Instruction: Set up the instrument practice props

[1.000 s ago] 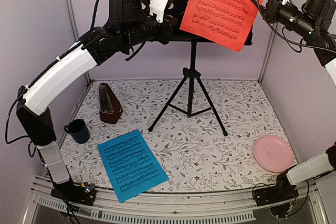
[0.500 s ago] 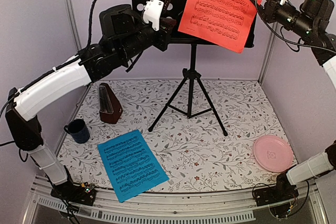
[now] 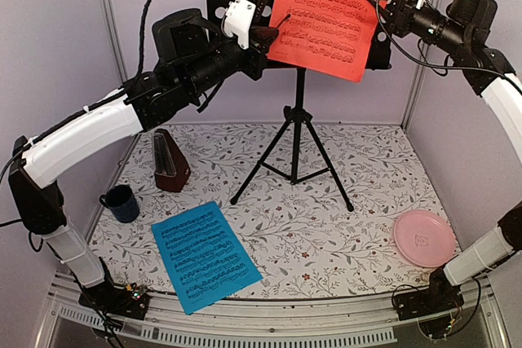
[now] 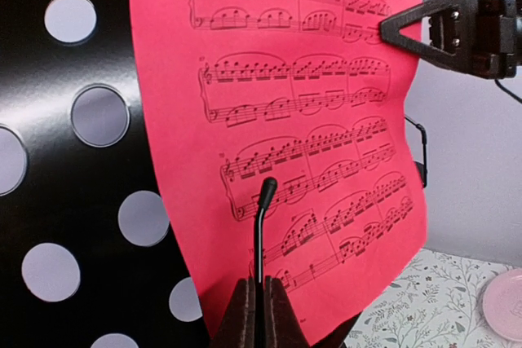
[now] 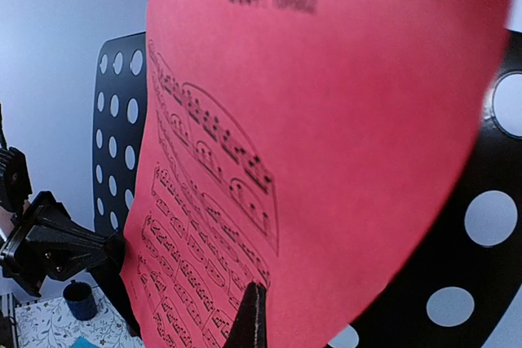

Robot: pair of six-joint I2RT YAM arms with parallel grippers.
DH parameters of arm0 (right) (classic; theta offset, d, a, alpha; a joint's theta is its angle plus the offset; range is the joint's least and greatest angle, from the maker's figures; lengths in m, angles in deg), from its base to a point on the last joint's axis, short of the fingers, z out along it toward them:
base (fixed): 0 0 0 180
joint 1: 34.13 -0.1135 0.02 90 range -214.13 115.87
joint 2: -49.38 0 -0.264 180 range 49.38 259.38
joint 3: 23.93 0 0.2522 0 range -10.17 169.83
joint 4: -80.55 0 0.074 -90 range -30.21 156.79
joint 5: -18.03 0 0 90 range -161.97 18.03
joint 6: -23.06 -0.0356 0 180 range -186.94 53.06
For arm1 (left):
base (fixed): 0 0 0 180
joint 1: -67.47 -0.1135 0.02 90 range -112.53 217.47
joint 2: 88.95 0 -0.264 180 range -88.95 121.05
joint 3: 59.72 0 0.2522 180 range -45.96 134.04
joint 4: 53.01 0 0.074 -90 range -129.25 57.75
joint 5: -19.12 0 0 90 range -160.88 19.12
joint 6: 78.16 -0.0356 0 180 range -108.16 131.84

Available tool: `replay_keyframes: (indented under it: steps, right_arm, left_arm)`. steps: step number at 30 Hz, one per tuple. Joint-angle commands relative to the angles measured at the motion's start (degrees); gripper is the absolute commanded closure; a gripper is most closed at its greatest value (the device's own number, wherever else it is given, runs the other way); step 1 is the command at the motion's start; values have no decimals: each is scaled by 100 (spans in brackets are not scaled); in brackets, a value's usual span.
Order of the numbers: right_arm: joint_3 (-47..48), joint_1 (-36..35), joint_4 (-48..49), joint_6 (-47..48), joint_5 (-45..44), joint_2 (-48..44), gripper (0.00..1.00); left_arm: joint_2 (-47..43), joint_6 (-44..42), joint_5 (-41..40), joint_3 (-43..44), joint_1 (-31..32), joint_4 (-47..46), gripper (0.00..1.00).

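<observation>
The step in hand looks to be seating the red sheet of printed music (image 3: pixel 330 10) on the black perforated music stand with tripod legs (image 3: pixel 295 113), whose desk fills the top centre of the overhead view. The sheet hangs in front of the desk's right half. It is tilted, and its lower corner dips past the ledge, so it is not yet resting squarely.

The right gripper (image 4: pixel 390 28), at the upper right of the left wrist view, has its fingers clamped on the sheet's right edge. The left gripper (image 4: pixel 259 287), at the bottom centre of that view, is closed. It appears to pinch the base of a thin black wire page retainer (image 4: pixel 259 226) that rises in front of the page, though the contact itself is hard to make out.

Next, the right arm probably needs to level the page and lower it until its bottom edge sits on the ledge. Then the wire can be let down against the paper before either grip loosens.

The cyan sheet of printed music (image 3: pixel 204 254) lies flat at the lower left of the floral-patterned table (image 3: pixel 359 169). The small brown wooden pyramid metronome (image 3: pixel 170 160) stands upright at centre left, apart from the tripod legs.
</observation>
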Motion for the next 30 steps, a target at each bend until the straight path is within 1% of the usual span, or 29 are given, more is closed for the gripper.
replay_keyframes:
  steps: [1, 9, 14, 18, 23, 30]
  right_arm:
    - [325, 17, 393, 84, 624, 207, 100]
    - [601, -12, 786, 200, 1231, 570, 100]
    - [1090, -111, 805, 187, 1211, 907, 100]
    - [1295, -230, 879, 162, 1157, 1106, 100]
    - [1654, -389, 709, 269, 1176, 1409, 100]
    - [1707, -585, 817, 188, 993, 1552, 100]
  left_arm:
    - [-139, -133, 335, -102, 87, -330, 100]
    - [-153, -148, 486, -203, 82, -376, 100]
    - [-155, -171, 530, -192, 82, -363, 100]
    - [-161, -175, 559, -226, 82, -400, 100]
    - [-153, -191, 610, -238, 82, -442, 100]
    - [-159, -220, 637, -248, 82, -481, 100]
